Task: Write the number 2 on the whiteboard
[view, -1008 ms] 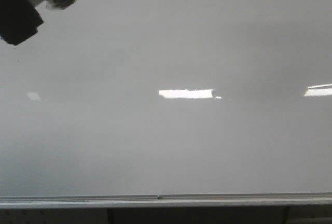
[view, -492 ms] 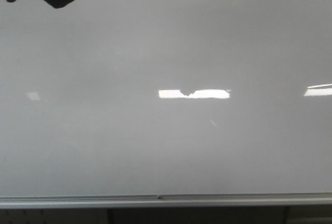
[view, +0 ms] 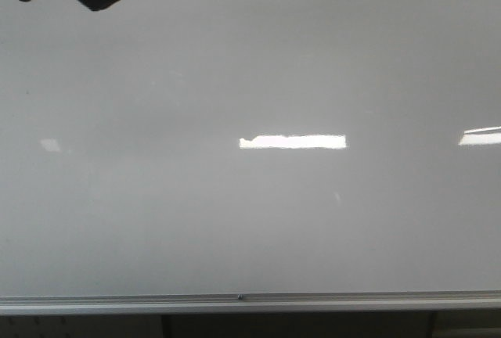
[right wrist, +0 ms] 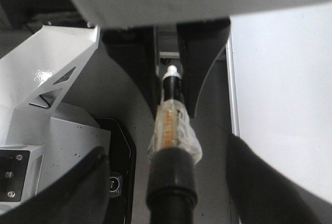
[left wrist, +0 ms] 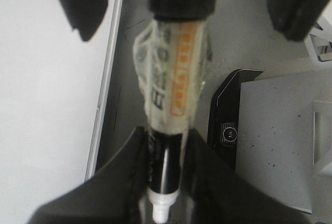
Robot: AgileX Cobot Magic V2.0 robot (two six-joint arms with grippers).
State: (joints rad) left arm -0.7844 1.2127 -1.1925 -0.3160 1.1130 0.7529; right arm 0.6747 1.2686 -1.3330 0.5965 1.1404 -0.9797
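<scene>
The left gripper (left wrist: 165, 182) is clenching the marker (left wrist: 174, 73) near its white tip, up at the far left corner of the whiteboard (view: 250, 64). Compared with half a second ago, it is sitting slightly further right, with the tip at about the same height. The right gripper (right wrist: 167, 182) is standing released, its fingers spread either side of the marker's black rear end. The dark notch in the bright reflection (view: 293, 142) is gone. The number 2 is not yet drawn.
</scene>
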